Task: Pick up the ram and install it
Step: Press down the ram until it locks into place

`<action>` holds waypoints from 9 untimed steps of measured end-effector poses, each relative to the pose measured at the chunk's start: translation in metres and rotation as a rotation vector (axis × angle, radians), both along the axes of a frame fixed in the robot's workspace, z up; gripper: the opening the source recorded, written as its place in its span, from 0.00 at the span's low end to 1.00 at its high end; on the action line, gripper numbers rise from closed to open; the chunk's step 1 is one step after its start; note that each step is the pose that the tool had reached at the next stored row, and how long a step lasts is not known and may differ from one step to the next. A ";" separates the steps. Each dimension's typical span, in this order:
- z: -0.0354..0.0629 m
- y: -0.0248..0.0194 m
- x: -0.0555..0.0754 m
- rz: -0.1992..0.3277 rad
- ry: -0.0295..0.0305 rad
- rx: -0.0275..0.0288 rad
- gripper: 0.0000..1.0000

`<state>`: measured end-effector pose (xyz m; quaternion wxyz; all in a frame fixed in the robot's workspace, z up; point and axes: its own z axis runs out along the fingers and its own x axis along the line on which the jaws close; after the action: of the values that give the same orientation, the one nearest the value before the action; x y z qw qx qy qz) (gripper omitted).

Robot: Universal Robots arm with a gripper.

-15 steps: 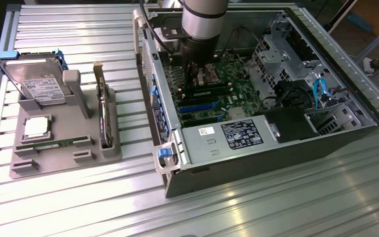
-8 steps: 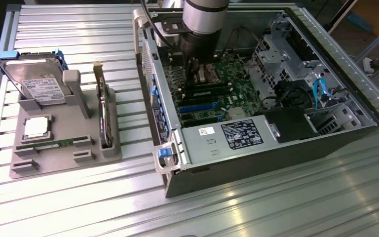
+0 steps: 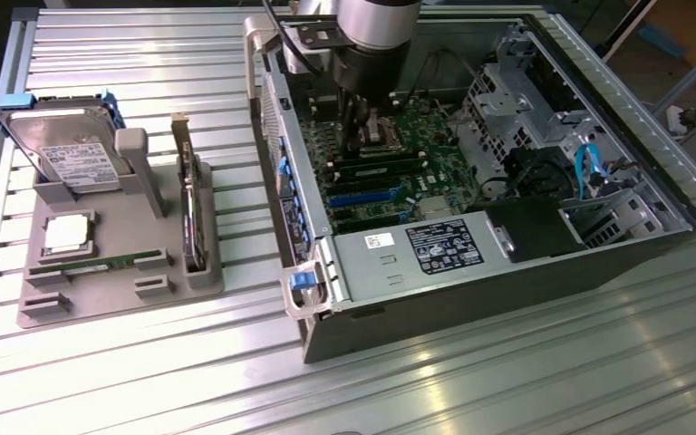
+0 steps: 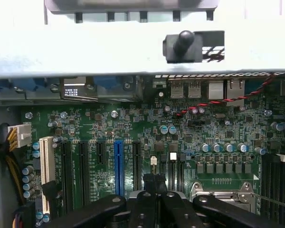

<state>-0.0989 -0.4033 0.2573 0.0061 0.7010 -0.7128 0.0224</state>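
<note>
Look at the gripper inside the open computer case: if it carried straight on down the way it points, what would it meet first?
Probably the end of the ram slots, beside the CPU socket; the gripper points straight at it, though depth is unclear.

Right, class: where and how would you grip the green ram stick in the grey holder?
Take the ram stick by its exposed upper long edge near mid-length, coming from above, fingers across its thin faces. It seems to sit on edge in a slot of the grey holder, so only that edge looks free.
</note>
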 end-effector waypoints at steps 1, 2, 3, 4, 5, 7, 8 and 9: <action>0.0018 0.0000 0.000 0.000 -0.0001 0.0001 0.11; 0.0031 0.0000 0.000 0.000 -0.0001 0.0001 0.11; 0.0045 0.0000 0.000 0.000 0.0000 0.0001 0.11; 0.0058 0.0000 0.000 0.000 0.0000 0.0000 0.11; 0.0075 0.0000 0.000 0.000 0.0000 0.0001 0.11; 0.0107 0.0000 0.000 0.000 0.0000 0.0001 0.11; 0.0120 0.0000 0.000 0.000 0.0000 0.0001 0.11; 0.0133 0.0000 0.000 0.000 0.0000 0.0000 0.11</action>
<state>-0.0989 -0.4032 0.2706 0.0061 0.7010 -0.7128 0.0223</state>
